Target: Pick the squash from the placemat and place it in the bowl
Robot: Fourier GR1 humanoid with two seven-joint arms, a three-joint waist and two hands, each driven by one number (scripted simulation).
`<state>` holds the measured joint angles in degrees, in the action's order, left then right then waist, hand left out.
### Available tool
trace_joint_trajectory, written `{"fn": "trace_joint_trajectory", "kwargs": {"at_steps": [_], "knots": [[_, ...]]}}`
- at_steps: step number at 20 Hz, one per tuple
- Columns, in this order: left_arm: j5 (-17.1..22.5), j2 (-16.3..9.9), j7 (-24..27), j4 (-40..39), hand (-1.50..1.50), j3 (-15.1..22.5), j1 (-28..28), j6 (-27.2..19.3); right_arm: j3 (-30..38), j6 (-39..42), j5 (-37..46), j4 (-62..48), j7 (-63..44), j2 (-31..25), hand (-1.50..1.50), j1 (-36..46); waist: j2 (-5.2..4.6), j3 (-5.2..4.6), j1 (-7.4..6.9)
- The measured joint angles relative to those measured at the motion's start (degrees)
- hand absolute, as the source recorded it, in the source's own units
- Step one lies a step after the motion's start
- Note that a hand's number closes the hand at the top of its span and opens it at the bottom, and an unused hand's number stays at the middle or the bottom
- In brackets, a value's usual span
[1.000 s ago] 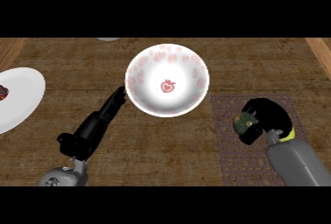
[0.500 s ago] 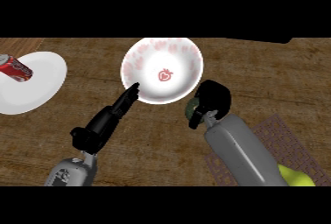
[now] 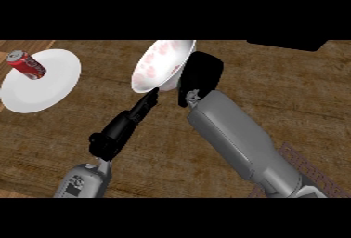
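Beside the bowl (image 3: 161, 65) rim, my right hand (image 3: 200, 76) curls on a squash I cannot see, left hand (image 3: 130, 121) straight-fingered; releasing here risks missing the bowl.

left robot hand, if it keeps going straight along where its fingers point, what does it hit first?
Most likely the white bowl with the pink pattern. The left robot hand points up and right with straight fingers, whose tips appear almost at the bowl's lower rim. Height is unclear from this steep view, so they might pass beneath it.
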<state>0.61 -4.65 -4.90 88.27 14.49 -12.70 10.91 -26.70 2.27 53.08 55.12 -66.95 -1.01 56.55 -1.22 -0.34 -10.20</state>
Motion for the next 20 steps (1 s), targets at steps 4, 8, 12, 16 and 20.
{"fn": "trace_joint_trajectory", "kwargs": {"at_steps": [4, 8, 12, 16, 20], "knots": [[-0.2, 0.4, 0.0, -0.7, 0.00, 0.0, -0.2, -0.2, -0.3, -2.7, 4.7, -2.0, -1.6, 0.1, 1.50, 7.2, 0.16, 0.00, 0.12], [-0.3, 0.4, 0.0, -1.2, 0.00, -0.4, -0.6, -0.5, 1.3, -5.7, 8.1, -3.2, -2.7, 0.1, 1.50, 13.1, 0.24, 0.03, 0.74], [-0.2, 0.0, 0.4, -1.4, 0.00, -1.1, -0.5, -0.5, 2.8, -8.3, 10.4, -5.3, -3.5, 0.1, 1.50, 15.6, 0.23, 0.05, 1.41], [-0.2, -0.2, 1.0, -1.5, 0.00, -1.9, -0.3, -1.0, 4.1, -10.1, 12.7, -9.5, -3.8, 0.1, 1.50, 16.6, 0.21, 0.08, 2.61], [-0.3, -0.4, 1.1, -1.7, 0.00, -2.5, 0.0, -1.4, 4.5, -11.2, 16.2, -14.1, -4.0, 0.1, 1.50, 17.1, 0.37, 0.10, 3.94]]}}
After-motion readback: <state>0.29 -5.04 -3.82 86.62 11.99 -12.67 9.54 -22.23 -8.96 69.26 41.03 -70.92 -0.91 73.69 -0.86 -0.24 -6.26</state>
